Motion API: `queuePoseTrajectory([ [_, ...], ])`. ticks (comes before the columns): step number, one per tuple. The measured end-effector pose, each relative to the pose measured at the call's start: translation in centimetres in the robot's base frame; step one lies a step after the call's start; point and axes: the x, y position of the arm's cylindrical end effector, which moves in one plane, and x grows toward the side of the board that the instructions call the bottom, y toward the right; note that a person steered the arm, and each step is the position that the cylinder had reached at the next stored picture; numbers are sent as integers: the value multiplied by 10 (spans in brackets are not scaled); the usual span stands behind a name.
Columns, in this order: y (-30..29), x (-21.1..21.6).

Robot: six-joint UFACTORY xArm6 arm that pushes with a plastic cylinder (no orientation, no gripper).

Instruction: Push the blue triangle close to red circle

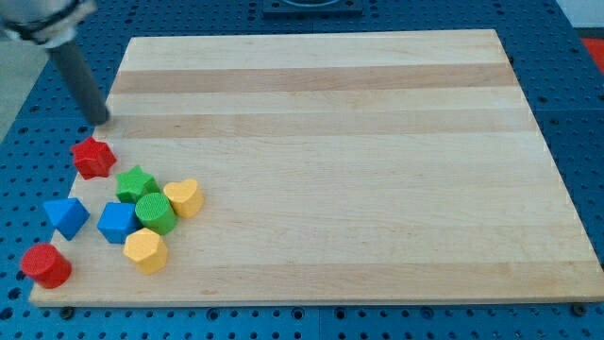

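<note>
Tip: my tip [100, 120] rested at the board's [330, 170] left edge, just above the red star [93, 157]; it was a bare rod with nothing to open or close
Blue triangle: [66, 216] lay near the left edge, just above the red circle [45, 265]
Cluster: green star [136, 182], green cylinder [155, 212], blue cube [117, 222], two yellow blocks [183, 197]

Open board lies between blue triangle [66, 216] and red circle [45, 265]; blue cube [117, 223] crowds the triangle's right

Blue triangle [66, 216]: we find it flat on the board's left edge. Red circle [45, 265]: a short upright cylinder near the view's bottom-left corner (just below the triangle, apart).
</note>
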Motion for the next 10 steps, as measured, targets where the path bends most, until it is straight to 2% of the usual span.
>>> queuePoseTrajectory([
  [1,0,0],
  [3,-1,131],
  [4,-2,135],
  [5,-1,171],
  [8,-1,163],
  [10,-1,193],
])
